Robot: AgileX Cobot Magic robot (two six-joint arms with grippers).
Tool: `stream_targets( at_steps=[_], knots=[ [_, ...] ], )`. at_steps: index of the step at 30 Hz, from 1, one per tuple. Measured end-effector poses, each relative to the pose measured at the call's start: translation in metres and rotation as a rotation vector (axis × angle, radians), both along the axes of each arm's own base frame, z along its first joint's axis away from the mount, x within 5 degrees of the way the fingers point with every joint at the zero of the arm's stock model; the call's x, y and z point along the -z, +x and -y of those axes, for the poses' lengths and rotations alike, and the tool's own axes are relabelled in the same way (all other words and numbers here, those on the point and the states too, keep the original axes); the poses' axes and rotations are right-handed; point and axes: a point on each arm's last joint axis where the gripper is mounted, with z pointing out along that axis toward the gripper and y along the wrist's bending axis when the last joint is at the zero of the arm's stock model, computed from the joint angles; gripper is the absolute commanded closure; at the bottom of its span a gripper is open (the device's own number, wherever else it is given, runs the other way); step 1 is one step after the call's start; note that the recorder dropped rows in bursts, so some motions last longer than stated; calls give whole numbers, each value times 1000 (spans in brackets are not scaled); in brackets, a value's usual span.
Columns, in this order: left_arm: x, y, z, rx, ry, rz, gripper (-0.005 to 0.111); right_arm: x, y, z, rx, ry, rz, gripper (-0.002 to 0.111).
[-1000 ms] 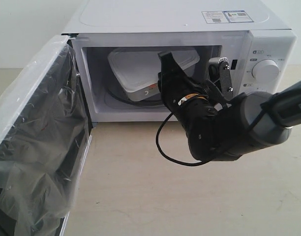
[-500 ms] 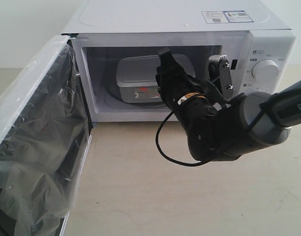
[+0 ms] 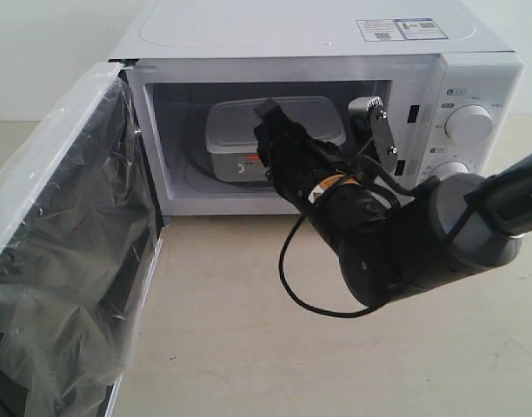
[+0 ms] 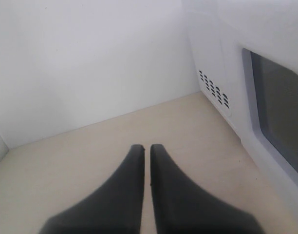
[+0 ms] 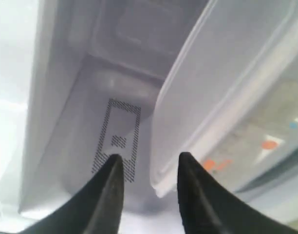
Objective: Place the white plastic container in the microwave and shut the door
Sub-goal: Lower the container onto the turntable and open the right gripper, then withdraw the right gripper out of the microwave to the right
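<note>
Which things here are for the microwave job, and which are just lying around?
For the job: translucent white plastic container with lid; boxy white microwave; its white-framed door with dark window; open right gripper.
Just there: looping black cable; paper stickers on top; shut left gripper.

microwave [image 3: 292,35] mouth: right arm [image 3: 396,252] fills middle | cavity: white plastic container [image 3: 236,130] occupies floor | door [image 3: 66,243] swung wide

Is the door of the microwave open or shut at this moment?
Open. The door stands far out on the left of the exterior view, and the white plastic container shows inside the microwave cavity.
</note>
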Motion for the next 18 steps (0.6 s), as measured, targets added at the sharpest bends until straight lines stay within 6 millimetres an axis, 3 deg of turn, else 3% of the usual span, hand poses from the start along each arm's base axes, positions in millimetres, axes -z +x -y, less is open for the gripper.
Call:
stream_targets(
  at_steps=[6,10,18],
  knots=[
    [0,0,0,0,0,0,102,18,-26,18,-47,-74,-11,79],
    [0,0,0,0,0,0,102,8,-43,21,-167,-234,105,107],
    [0,0,0,0,0,0,102,-5,-54,22,-287,-663,345,108]
  ],
)
